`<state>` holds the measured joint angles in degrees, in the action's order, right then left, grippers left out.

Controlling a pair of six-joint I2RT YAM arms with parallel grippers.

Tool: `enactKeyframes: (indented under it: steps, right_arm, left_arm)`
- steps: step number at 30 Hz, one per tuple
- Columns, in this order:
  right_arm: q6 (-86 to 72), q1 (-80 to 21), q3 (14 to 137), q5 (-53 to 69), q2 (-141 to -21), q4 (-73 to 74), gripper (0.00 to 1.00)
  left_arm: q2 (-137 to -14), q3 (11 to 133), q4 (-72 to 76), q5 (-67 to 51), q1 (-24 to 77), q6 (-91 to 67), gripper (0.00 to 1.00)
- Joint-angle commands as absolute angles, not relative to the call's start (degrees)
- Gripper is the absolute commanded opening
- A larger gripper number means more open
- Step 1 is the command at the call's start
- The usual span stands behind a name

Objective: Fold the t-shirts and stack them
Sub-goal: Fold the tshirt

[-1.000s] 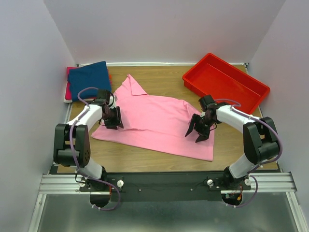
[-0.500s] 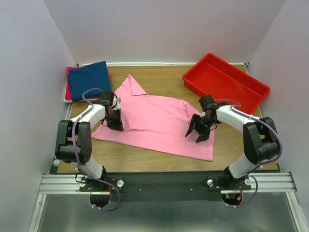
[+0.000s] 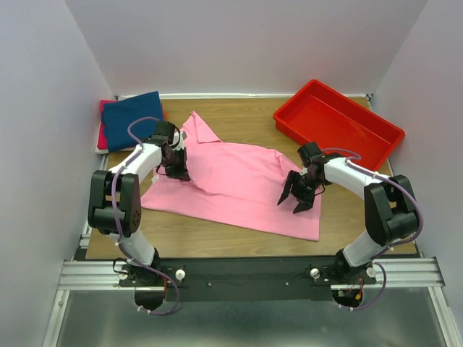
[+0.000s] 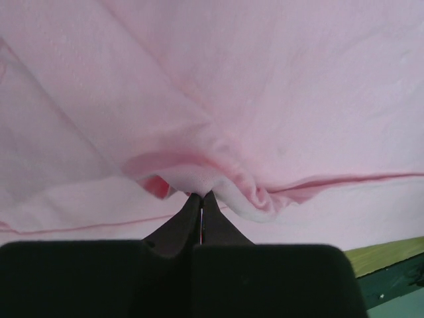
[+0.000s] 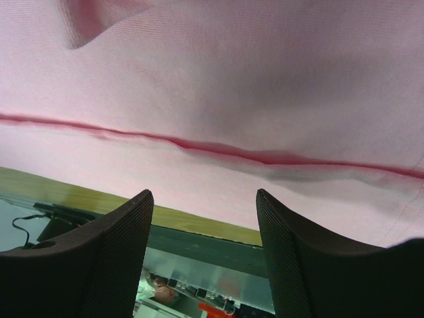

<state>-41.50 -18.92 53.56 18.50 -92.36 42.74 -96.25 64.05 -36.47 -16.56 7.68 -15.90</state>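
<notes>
Two grippers work one shirt, listed left to right.

The folded stack sits beyond and outboard of the left fingers, apart from them. It has the navy shirt point(image 3: 134, 116) on top and a red-magenta shirt point(image 3: 103, 131) edge showing under it.

The left gripper point(image 4: 201, 202) has its jaws fully together. A bunched ridge of the pink shirt point(image 3: 239, 181) is pinched right at the tips, and the cloth puckers up just ahead of them.

The left arm has its elbow bent near the table's left edge. Its forearm angles inward and the wrist pitches down, with the tips at cloth level.

The pink shirt lies spread on the table point(image 3: 239, 116). It runs from the left fingers across to under and past the right fingers, and a sleeve is beyond the left fingers.

My read of the step is to lift this left side and fold it over toward the middle. To do it well:
- Raise the cloth only enough to clear.
- Carry it in a low arc toward the right fingers.
- Keep the fold line straight.
- Don't drag the body of the shirt.
- Check that the pinch hasn't caught the layer underneath.

The right gripper point(image 3: 295, 200) has its jaws wide apart with nothing between them. The tips point down over the shirt's right part, and a seam line runs across just ahead of them. I can't tell whether they touch the cloth.

The right arm has its elbow out near the right edge, its forearm reaching inward and its wrist tipped down.

The red tray point(image 3: 336, 123) sits beyond the right fingers, apart from them and holding no shirt.
</notes>
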Motion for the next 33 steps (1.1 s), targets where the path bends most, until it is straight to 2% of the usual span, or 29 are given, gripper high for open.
enactKeyframes:
  steps: [1, 27, 33]
  right_arm:
    - [-41.13, -19.07, 53.53, 16.61, -93.25, 43.59, 0.7]
    - [-40.61, -18.99, 54.32, 16.61, -94.66, 43.42, 0.71]
    - [-40.52, -18.99, 54.93, 16.61, -95.18, 43.51, 0.71]
  left_arm:
    - [-99.49, 68.45, -37.97, -18.72, 8.7, -14.94, 0.0]
    - [-109.25, 81.38, -40.69, -17.67, 17.31, -12.48, 0.0]
    - [-111.44, 84.02, -41.39, -16.96, 18.19, -12.04, 0.1]
